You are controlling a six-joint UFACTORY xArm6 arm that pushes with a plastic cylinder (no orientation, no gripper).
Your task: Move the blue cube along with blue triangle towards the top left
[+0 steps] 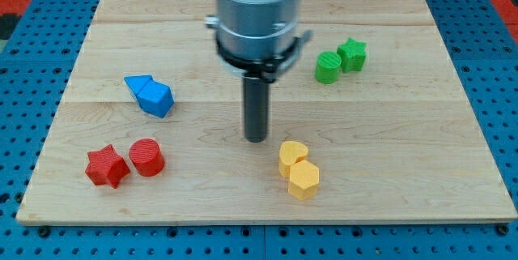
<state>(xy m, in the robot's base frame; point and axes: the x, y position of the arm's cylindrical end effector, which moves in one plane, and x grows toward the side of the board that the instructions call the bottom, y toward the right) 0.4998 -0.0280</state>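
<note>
Tabletop [267, 203] of pale wood carried everything. Rod's tip [256, 138], with no hand to open or close, stood near the middle, well right of the blue cube [155, 98], which touched the blue triangle [136, 83] at its upper left.

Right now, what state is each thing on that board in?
My tip: on the board, touching no block.
Blue cube: touching the blue triangle.
Red star: beside the red cylinder.
Green cylinder: touching the green star.
Yellow hexagon: touching the yellow block.
</note>
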